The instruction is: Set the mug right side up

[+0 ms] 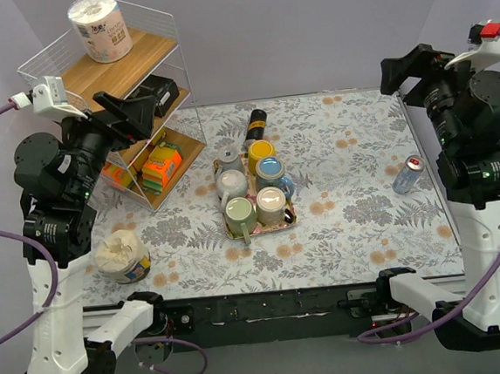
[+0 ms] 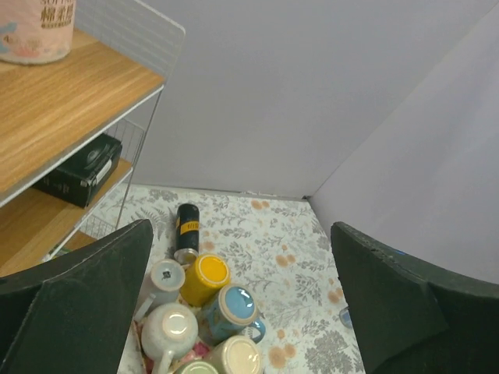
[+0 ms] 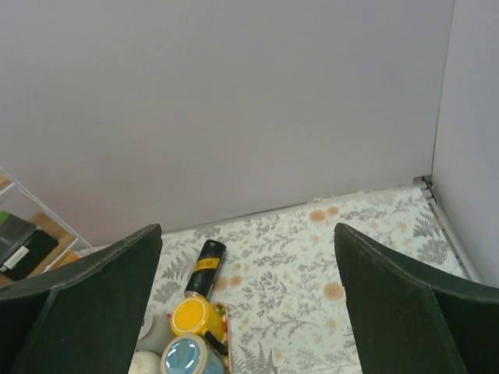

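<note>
Several mugs stand upside down, bases up, on a small floral tray (image 1: 285, 222) at the table's middle: a yellow mug (image 1: 260, 153), a blue mug (image 1: 271, 172), a white mug (image 1: 231, 185), a green mug (image 1: 240, 212), a cream mug (image 1: 271, 204) and a small grey mug (image 1: 228, 161). The left wrist view shows the yellow mug (image 2: 204, 276) and the blue mug (image 2: 231, 309). My left gripper (image 1: 130, 114) is open and empty, raised high at the left by the shelf. My right gripper (image 1: 406, 73) is open and empty, raised high at the right.
A wire shelf (image 1: 146, 52) at back left holds a toilet roll (image 1: 101, 28), a black box and snack packs. A black and yellow can (image 1: 255, 123) lies behind the tray. A drink can (image 1: 409, 174) stands at the right. A tissue roll (image 1: 122, 257) stands near front left.
</note>
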Motion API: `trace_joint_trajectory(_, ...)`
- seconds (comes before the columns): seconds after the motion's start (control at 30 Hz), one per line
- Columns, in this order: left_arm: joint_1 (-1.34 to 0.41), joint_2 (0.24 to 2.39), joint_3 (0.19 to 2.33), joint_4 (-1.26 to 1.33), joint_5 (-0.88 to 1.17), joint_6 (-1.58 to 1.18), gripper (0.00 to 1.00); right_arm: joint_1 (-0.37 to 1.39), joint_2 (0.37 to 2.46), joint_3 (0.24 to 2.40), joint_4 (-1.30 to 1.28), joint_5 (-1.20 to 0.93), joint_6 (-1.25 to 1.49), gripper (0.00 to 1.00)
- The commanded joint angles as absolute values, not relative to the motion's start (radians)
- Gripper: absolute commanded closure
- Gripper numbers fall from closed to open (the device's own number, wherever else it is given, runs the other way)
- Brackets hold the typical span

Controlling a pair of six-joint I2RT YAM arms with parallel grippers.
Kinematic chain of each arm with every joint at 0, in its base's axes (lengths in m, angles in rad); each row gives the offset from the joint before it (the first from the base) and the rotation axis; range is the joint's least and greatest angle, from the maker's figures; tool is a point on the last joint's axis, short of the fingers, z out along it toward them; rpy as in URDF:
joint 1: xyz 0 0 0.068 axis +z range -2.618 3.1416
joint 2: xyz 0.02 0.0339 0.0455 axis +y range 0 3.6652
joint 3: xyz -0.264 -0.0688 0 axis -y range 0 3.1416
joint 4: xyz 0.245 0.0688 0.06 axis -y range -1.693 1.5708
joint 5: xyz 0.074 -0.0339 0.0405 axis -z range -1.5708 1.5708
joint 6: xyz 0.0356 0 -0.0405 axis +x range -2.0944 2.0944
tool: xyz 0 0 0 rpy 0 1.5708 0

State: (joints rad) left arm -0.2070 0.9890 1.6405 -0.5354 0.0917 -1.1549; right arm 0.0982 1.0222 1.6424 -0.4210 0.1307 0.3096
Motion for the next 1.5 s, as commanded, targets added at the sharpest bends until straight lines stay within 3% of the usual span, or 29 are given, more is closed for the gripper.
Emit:
trace_joint_trajectory(0.0, -0.210, 0.936, 1.543, -0.564, 0.112, -1.124, 0.02, 0.094, 1.064, 1.626, -0.533, 0.110, 0.341, 0.01)
trace_joint_trajectory(0.2, -0.210, 0.851, 1.203, -0.592, 0.264, -1.179, 0.02, 0.101, 1.010, 1.354, -0.513, 0.009, 0.374, 0.02)
trace_joint_trajectory(0.33, -0.210, 0.743, 1.002, -0.586, 0.322, -1.310, 0.02, 0.121, 1.020, 1.296, -0.573, -0.214, 0.347, 0.05)
trace_joint_trajectory(0.4, -0.210, 0.664, 0.904, -0.552, 0.397, -1.366, 0.02, 0.181, 1.031, 1.264, -0.607, -0.230, 0.345, 0.09)
trace_joint_trajectory(0.53, -0.210, 0.594, 0.803, -0.543, 0.429, -1.506, 0.02, 0.287, 0.965, 1.091, -0.557, -0.141, 0.383, 0.09)
trace_joint_trajectory(0.87, -0.210, 0.471, 0.678, -0.482, 0.489, -1.670, 0.02, 0.474, 0.923, 0.943, -0.485, 0.029, 0.457, 0.10)
trace_joint_trajectory(1.07, -0.210, 0.408, 0.632, -0.476, 0.485, -1.770, 0.02, 0.480, 0.897, 0.920, -0.427, 0.100, 0.498, 0.11)
trace_joint_trajectory(1.2, -0.210, 0.514, 0.669, -0.469, 0.535, -1.703, 0.02, 0.480, 0.853, 0.865, -0.359, 0.127, 0.538, 0.08)
trace_joint_trajectory(1.23, -0.210, 0.538, 0.679, -0.469, 0.544, -1.672, 0.02, 0.480, 0.860, 0.871, -0.359, 0.132, 0.532, 0.02)
trace_joint_trajectory(1.47, -0.273, 0.759, 0.772, -0.534, 0.450, -1.490, 0.02, 0.482, 0.969, 0.989, -0.581, 0.164, 0.512, 0.02)
